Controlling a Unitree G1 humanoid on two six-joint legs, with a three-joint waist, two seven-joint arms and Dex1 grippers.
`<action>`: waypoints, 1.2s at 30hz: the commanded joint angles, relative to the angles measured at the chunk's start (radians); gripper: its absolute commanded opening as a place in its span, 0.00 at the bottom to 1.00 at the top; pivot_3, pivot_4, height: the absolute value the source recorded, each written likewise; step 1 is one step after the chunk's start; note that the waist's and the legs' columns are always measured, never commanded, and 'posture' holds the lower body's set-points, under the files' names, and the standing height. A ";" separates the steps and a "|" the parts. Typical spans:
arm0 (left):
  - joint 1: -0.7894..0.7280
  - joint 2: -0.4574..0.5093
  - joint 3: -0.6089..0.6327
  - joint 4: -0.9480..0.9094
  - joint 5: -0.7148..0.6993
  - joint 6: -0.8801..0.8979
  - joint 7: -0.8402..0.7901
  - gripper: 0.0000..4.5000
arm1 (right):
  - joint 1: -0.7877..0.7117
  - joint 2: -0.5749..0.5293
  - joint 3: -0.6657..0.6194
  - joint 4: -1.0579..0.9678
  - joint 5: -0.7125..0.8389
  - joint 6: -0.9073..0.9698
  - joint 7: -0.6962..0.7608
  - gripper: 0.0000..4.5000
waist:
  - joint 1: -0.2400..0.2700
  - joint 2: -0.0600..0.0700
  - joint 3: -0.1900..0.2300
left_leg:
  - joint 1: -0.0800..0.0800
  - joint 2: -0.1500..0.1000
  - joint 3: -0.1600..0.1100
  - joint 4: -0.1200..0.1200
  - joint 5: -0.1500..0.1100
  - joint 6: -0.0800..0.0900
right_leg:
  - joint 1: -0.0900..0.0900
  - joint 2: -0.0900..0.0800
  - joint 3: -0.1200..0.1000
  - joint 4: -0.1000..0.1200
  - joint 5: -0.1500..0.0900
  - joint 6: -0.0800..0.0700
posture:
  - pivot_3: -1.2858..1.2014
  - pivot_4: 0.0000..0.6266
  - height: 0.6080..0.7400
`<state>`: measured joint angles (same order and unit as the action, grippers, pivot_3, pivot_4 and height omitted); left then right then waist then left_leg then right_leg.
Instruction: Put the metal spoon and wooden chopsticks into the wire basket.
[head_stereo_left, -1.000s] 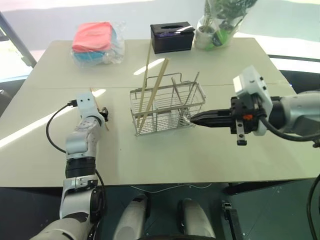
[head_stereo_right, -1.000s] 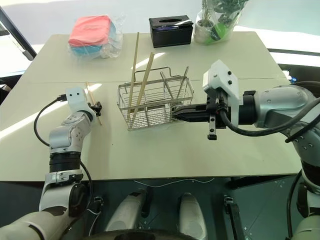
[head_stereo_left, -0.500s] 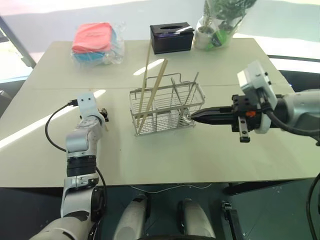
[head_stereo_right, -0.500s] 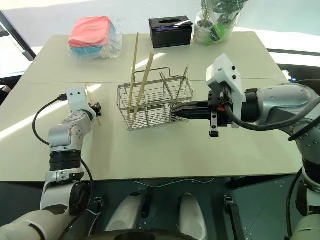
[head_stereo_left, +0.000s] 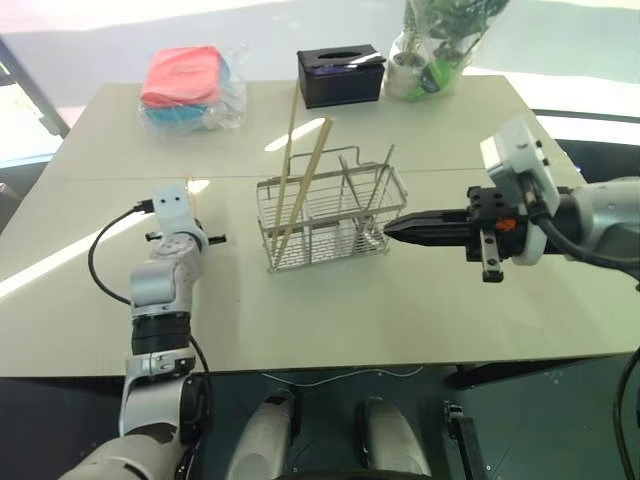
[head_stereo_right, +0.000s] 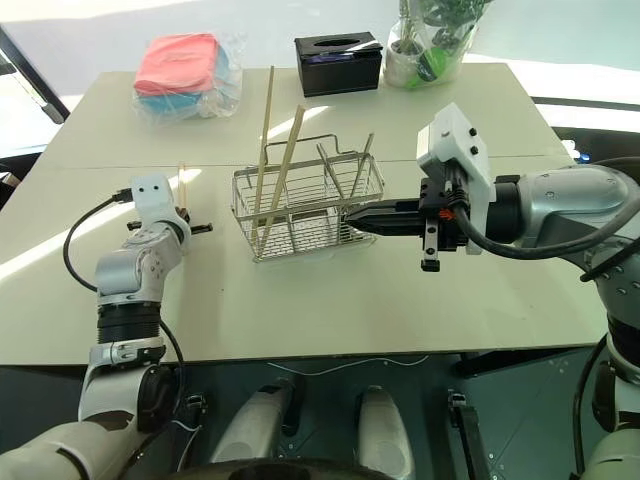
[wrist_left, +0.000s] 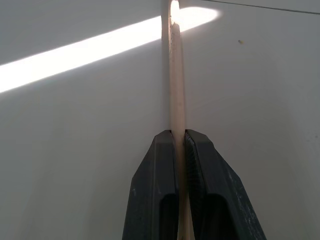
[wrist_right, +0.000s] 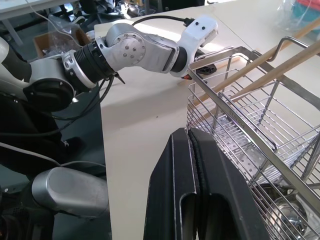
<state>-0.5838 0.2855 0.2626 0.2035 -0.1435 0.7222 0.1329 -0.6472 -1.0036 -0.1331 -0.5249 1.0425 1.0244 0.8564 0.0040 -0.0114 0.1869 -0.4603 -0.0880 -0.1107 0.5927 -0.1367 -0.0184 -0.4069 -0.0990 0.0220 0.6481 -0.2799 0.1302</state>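
Near the tabletop's (head_stereo_left: 330, 300) left edge, the left claw (wrist_left: 179, 142) is pinched on one chopstick (wrist_left: 175, 90) lying flat. At the middle stands the basket (head_stereo_left: 330, 225), two chopsticks (head_stereo_left: 300, 170) and the spoon (head_stereo_left: 378, 180) leaning inside. The right claw (head_stereo_left: 392, 229), fingers together and empty, hovers near its right end.

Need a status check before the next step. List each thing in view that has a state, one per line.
Left gripper: shut on a chopstick lying on the table.
Right gripper: shut, empty, at the basket's end.
Basket: upright on the table.
Two chopsticks: leaning in the basket.
Spoon: standing in the basket.
Tissue box: upright, no tissue showing.
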 joint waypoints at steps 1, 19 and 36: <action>-0.076 0.051 0.055 -0.036 -0.078 -0.174 -0.151 0.02 | 0.001 0.006 -0.032 -0.012 -0.002 -0.024 -0.013 0.00 | 0.007 0.000 0.000 | -0.001 0.000 0.000 0.000 0.000 0.000 | -0.001 0.000 0.000 0.000 0.000 0.000 | 0.52 0.24 1.00; -0.228 -0.004 0.078 0.055 -0.546 -0.487 -0.945 0.02 | 0.014 0.062 -0.007 0.002 -0.051 -0.063 -0.052 0.00 | 0.009 -0.002 0.001 | -0.002 -0.002 0.000 0.001 0.000 0.001 | 0.001 -0.003 -0.002 -0.002 0.000 0.000 | 0.52 0.24 1.00; -0.301 -0.204 0.037 0.125 -0.636 -0.493 -1.049 0.02 | 0.011 0.057 -0.024 0.008 -0.070 -0.044 -0.065 0.00 | 0.007 -0.002 0.001 | -0.002 -0.002 0.000 0.003 0.000 0.001 | 0.001 -0.002 -0.002 -0.001 0.000 0.001 | 0.52 0.24 1.00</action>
<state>-0.8771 0.0810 0.3130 0.3774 -0.7559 0.2164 -0.9040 -0.6165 -0.9318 -0.1257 -0.5062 0.9653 0.9858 0.7916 0.0108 -0.0134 0.1878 -0.4619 -0.0896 -0.1107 0.5955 -0.1364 -0.0170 -0.4056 -0.1006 0.0200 0.6474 -0.2795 0.1310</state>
